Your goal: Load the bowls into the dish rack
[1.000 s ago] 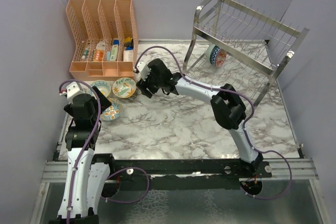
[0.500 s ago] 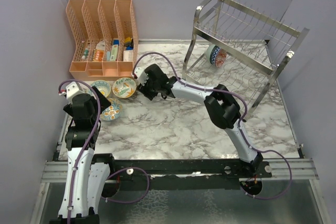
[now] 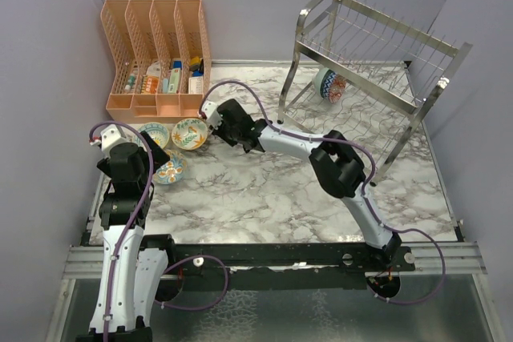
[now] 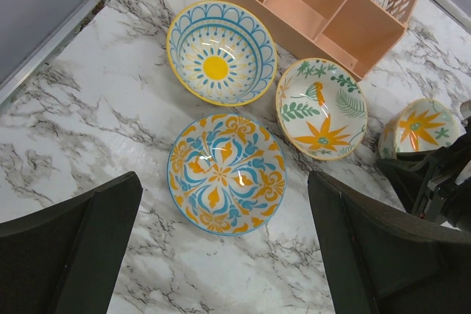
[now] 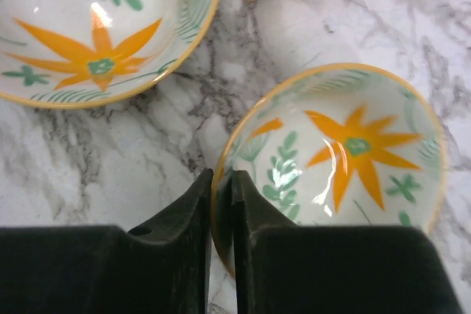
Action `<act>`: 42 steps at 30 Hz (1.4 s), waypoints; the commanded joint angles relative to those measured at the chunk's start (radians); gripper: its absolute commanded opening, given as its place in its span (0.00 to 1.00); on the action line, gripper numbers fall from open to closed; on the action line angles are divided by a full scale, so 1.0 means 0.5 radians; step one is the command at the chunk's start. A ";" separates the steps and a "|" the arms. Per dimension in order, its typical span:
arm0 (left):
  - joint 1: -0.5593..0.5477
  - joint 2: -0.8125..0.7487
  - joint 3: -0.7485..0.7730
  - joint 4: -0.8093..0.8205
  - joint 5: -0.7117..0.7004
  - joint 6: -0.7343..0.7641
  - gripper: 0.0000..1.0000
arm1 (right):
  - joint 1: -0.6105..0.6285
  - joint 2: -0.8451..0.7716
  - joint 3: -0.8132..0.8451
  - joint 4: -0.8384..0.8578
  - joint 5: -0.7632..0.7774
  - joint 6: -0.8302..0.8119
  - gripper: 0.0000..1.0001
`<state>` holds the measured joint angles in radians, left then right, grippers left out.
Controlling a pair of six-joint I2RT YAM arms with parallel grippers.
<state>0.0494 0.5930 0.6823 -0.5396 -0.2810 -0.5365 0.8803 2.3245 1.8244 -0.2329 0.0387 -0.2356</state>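
Left gripper hung over blue-orange floral bowl, fingers wide apart, holding nothing. Blue sun bowl and large leaf bowl sat near peach organizer.

Right gripper was pinched on near rim of small star bowl, one finger inside, one outside.

Advice: thin rim grip looked prone to slipping. Firm up squeeze, lift straight, clear large leaf bowl just beside, then carry right to dish rack, next to racked bowl.

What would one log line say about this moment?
right gripper: shut on orange-flower bowl rim | left gripper: open, empty | dish rack: patterned bowl loaded
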 commanded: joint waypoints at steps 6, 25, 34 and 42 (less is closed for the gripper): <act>0.013 -0.019 0.005 0.049 0.031 0.021 0.99 | 0.024 -0.223 -0.237 0.146 -0.049 0.115 0.01; 0.014 -0.066 0.002 0.049 0.052 0.020 0.99 | 0.022 -1.447 -1.750 1.135 -0.878 1.328 0.01; 0.016 -0.074 0.001 0.053 0.062 0.020 0.99 | -0.123 -1.763 -2.180 1.644 -1.017 1.883 0.01; 0.015 -0.070 0.001 0.055 0.071 0.024 0.99 | -0.401 -1.876 -2.484 2.067 -1.114 2.263 0.01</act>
<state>0.0513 0.5674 0.6823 -0.5396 -0.2703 -0.5358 0.7414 1.4315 0.6289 0.5831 -0.4660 0.7578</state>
